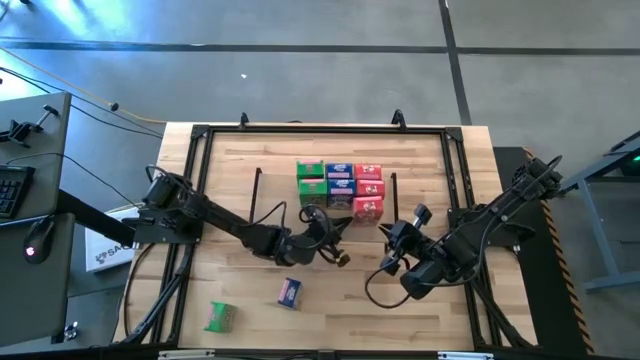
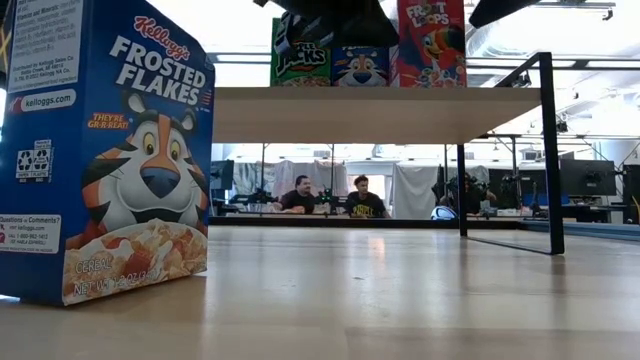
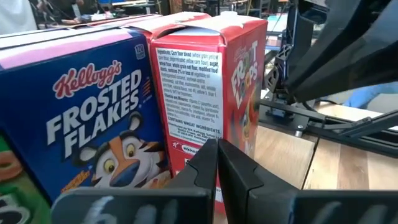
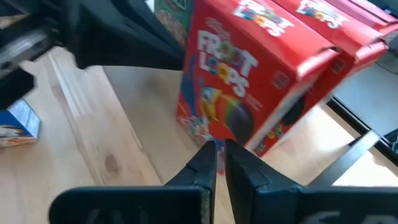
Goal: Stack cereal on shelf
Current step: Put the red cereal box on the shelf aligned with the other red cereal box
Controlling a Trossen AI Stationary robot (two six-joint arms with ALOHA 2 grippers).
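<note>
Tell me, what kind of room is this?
It looks like a robot lab or workshop. Two black robot arms work over a wooden table with little cereal boxes on a shelf. Behind it is a big open room where people sit at desks with screens.

shelf (image 1: pixel 395 190): stands at the middle back of the worktop (image 1: pixel 250 310).
boxes on shelf (image 1: pixel 340 185): packed side by side in rows on the shelf top, touching.
front box (image 1: pixel 367 208): at the group's near right corner, ahead of the rows.
loose box (image 1: pixel 289 291): lies on the worktop, well in front of the shelf.
second loose box (image 1: pixel 219 316): left of the first, near the front edge.
left end effector (image 1: pixel 338 232): just before the boxes.
right end effector (image 1: pixel 388 233): right of the front box.
</note>
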